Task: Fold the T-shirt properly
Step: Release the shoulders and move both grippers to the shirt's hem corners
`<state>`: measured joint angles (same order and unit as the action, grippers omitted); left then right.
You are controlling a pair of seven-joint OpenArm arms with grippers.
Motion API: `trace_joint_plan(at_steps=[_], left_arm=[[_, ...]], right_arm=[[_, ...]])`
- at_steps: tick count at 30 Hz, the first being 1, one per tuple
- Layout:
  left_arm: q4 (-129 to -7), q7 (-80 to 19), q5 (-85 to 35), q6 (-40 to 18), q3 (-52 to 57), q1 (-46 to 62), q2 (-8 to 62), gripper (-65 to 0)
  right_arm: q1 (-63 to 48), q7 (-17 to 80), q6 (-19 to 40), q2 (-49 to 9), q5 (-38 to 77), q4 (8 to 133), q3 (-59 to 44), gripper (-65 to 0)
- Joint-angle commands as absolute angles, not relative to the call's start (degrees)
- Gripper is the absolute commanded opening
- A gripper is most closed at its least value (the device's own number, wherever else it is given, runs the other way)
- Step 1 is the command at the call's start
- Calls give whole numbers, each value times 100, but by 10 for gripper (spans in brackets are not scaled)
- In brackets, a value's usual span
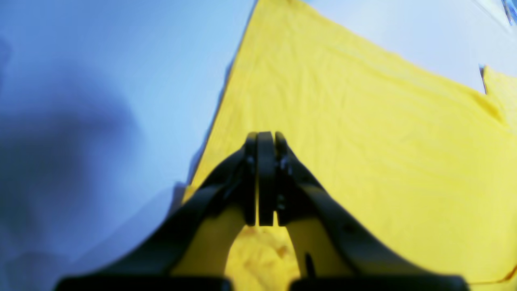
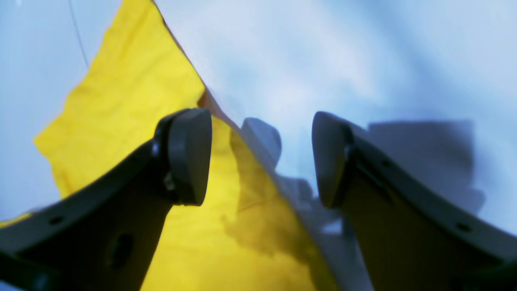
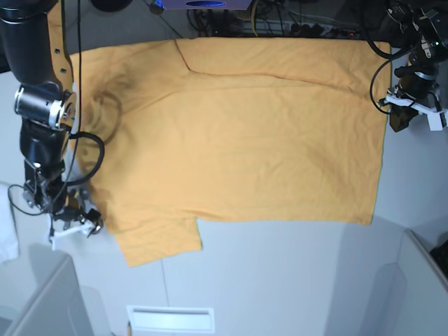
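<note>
the right gripper is being held with jaws spread wide over the t-shirt sleeve edge, probably for a pinch. the shirt is being kept flat on the table. farther off, the left gripper is being pressed closed above the hem, with no fabric visibly caught.

Both wrist views are soft and blue-tinted, colours oversaturated (close parts blurred most); the base view is sharper, evenly lit, with faint shadows under the arms.
</note>
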<state>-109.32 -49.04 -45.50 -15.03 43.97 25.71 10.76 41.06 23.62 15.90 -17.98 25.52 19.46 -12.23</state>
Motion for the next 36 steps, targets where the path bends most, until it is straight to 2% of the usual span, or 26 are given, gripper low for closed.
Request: trace_joint_plan(at_steps=[1, 7, 11, 19, 22, 27, 29, 36], left_arm=[[-10976, -4787, -4646, -1525, 4444, 2633, 1156, -650], [-10985, -4787, -4646, -1525, 4444, 2607, 1147, -650], [-10958, -4787, -4646, -1525, 4453, 2615, 1174, -650], [-10958, -4787, -4620, -1525, 4453, 2492, 1182, -650], [-10958, -4787, -4611, -1525, 4453, 2422, 1182, -650], [-10905, -4787, -4593, -1516, 4444, 2325, 1182, -650], [-10677, -4796, -4593, -1508, 4444, 2167, 1244, -650], [-9402, -4796, -4593, -1490, 4400, 1376, 1877, -650]], right_arm=[[4338, 2167, 1701, -1798, 2615, 1771, -1103, -276], [4426, 1912, 1789, -1754, 2624, 1393, -585, -276], [4426, 2299, 2431, -1745, 2642, 1402, -444, -281], [4382, 2273, 2431, -1736, 2607, 1402, -426, -288], [4382, 2220, 2422, -1727, 2598, 1402, -418, -372], [4382, 1982, 2158, -1692, 2141, 1402, -426, -554], [4382, 1912, 2132, -1613, 1982, 1402, -435, -648], [4382, 1903, 2097, -1587, 1965, 1402, -435, -650]])
